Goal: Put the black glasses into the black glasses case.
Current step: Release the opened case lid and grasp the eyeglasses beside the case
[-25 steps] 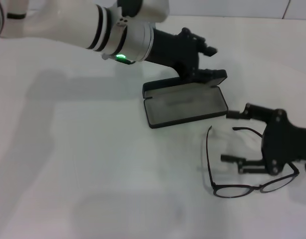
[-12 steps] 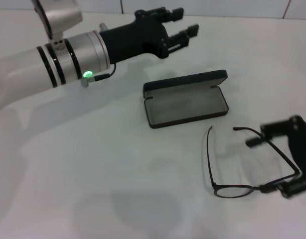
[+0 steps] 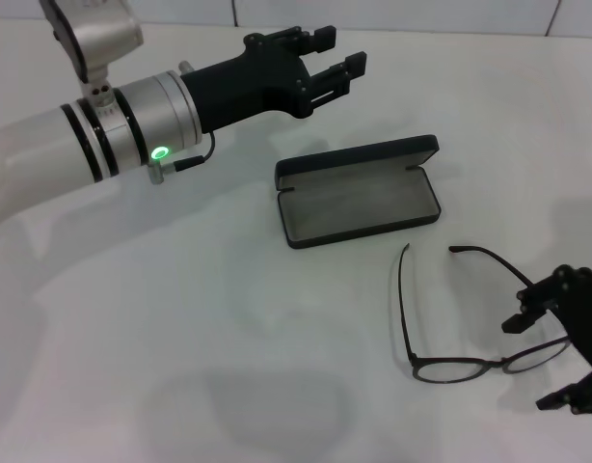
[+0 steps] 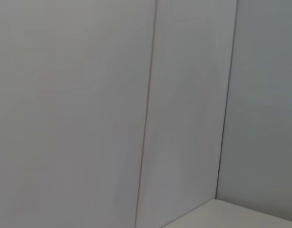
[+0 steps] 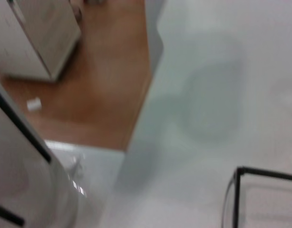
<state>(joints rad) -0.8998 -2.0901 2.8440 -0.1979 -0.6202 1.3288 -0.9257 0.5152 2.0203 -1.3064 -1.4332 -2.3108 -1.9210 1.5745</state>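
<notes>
The black glasses [image 3: 455,368] lie on the white table [image 3: 180,318] at the front right, temple arms unfolded and pointing away from me. Behind them the black glasses case [image 3: 359,204] lies open, grey lining up, lid raised at its far side. My right gripper [image 3: 533,364] hovers open at the right end of the glasses, by the right lens, holding nothing. My left gripper [image 3: 340,53] is open in the air behind and left of the case, apart from it. In the right wrist view a corner of the glasses [image 5: 237,190] shows. The left wrist view shows wall and a bit of the table top.
The table's edge [image 5: 139,118] shows in the right wrist view, with wooden floor [image 5: 103,85] and a cabinet [image 5: 41,38] beyond it. A pale panelled wall [image 4: 146,114] stands behind the table.
My left gripper has lifted off the case lid and swung back to the left. My right gripper has pulled away from over the glasses toward the front right corner.
</notes>
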